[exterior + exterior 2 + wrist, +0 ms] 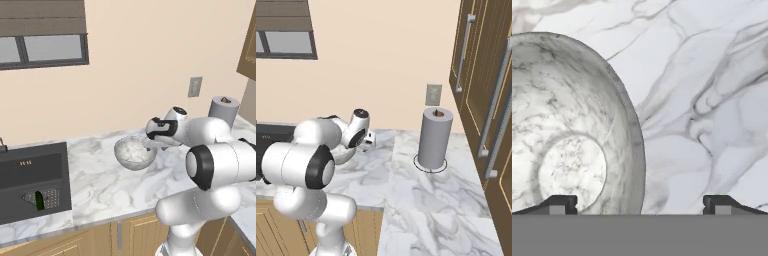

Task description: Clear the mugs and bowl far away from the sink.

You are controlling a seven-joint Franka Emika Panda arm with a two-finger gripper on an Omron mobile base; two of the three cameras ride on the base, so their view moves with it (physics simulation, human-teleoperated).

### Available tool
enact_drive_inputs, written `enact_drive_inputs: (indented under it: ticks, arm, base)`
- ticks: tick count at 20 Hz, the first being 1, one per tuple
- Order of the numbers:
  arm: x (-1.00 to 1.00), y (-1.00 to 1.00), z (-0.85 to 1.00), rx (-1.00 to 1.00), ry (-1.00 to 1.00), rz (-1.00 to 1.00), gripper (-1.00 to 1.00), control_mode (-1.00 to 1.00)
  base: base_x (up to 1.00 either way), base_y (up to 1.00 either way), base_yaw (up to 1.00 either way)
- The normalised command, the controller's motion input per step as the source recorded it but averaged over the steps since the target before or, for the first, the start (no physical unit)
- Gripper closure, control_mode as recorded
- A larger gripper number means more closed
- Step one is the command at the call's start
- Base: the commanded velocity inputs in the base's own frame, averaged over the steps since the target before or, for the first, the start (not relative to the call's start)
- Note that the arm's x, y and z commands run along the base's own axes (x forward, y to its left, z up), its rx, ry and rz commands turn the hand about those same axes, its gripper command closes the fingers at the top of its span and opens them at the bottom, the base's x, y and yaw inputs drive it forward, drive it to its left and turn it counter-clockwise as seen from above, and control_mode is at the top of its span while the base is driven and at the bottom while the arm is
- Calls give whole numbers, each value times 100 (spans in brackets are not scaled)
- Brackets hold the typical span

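Sink [32, 175] at far left, dark basin with a small green item on its rack; judged well apart from the bowl. Bowl [134, 153] sits mid-counter on the marble countertop [100, 185], upright, resting free. Gripper [639, 205] hovers just beside the bowl's right side, fingers spread wide; one tip over the bowl's inside, the other over bare marble, so the rim lies between them, nothing held. Judgement: bowl either just set down or about to be taken; cannot tell which. Mugs: none spotted here, so their status stays open. Farther right, paper-towel roll [434, 138] stands upright near the wall, by tall cabinets [483, 90]; it leaves room for a move rightward.
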Motion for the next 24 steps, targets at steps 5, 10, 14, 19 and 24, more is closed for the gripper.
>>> enact_drive_inputs:
  ticks: [5, 10, 14, 19, 24]
  arm:
    - [27, 0, -30, 0, 0, 1, -100, -100]
    - [14, 5, -27, 0, 0, 1, 100, -100]
    - [15, 10, -31, 0, 1, 0, 100, -100]
    - [4, 3, -27, 0, 0, 0, 100, -100]
    - [-18, 17, 15, 0, -2, -4, 100, -100]
  base:
    - [0, 0, 0]
    - [0, 0, 0]
    - [0, 0, 0]
    - [0, 0, 0]
    - [0, 0, 0]
